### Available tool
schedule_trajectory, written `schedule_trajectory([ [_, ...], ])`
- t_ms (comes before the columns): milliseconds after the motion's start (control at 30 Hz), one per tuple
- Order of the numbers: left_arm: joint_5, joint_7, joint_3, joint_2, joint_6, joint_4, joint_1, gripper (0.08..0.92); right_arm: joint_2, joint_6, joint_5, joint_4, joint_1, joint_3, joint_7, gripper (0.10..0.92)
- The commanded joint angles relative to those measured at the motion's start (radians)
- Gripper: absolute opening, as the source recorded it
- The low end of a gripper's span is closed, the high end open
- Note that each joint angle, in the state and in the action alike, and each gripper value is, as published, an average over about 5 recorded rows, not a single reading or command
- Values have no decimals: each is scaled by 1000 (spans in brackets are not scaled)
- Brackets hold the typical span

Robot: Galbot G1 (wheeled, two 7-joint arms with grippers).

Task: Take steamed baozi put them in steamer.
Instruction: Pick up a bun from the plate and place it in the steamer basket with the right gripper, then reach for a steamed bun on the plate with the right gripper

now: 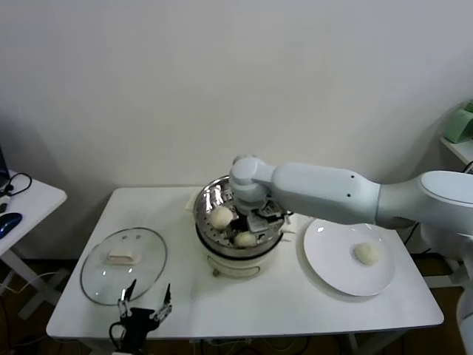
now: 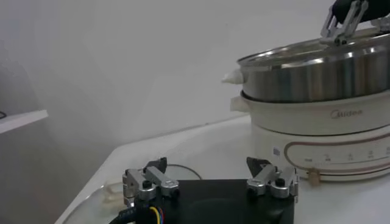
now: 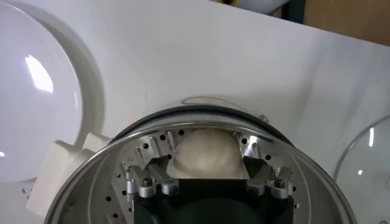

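Note:
The steamer point(image 1: 208, 197) is a shiny steel basket on a white pot base in the middle of the table. Two steamed baozi lie in it: one point(image 1: 222, 217) at the left, one point(image 1: 244, 239) near the front rim. My right gripper point(image 1: 257, 220) reaches down into the basket. Its fingers stand open on either side of the front baozi point(image 3: 206, 153), which rests on the perforated floor point(image 3: 116, 182). A third baozi point(image 1: 367, 254) lies on the white plate point(image 1: 332, 244). My left gripper point(image 1: 144, 310) waits open and empty at the table's front edge.
A glass lid point(image 1: 100, 277) with a white handle lies flat at the table's left, just behind the left gripper point(image 2: 210, 173). The white plate point(image 3: 36, 103) is right of the steamer point(image 2: 311, 76). A side table point(image 1: 29, 200) stands at the far left.

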Motion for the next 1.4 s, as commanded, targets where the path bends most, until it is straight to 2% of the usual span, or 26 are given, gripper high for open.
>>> schedule_trajectory([
  [33,2,-1,3,-1,0,1,-2,823,2,1,6,-4,1,10,-1,818],
  [433,1,-4,-1,3,6,-1,-14,823,-13,16,14,-28,55,85,-24,823],
  [567,-3,-10,-7,11,10,8,-31,823,-54,-36,89,-49,117,94,-39,823],
  [700,-17,-11,-22,20,12,0,-44,823,-132,-168,267,-129,221,9,-57,823],
  [900,-34,13,-45,41,-3,-19,-47,823,-296,-510,686,-227,332,-179,-49,823],
  [1000,-37,29,-47,54,-11,-23,-47,823,-388,-599,784,-223,328,-205,-45,823],
  [1167,-36,35,-32,60,-8,-19,-70,823,-545,-659,740,-217,236,-165,-62,823],
  [1400,-28,29,-9,45,13,-29,-85,823,-663,-618,508,-263,-14,50,-86,823],
])
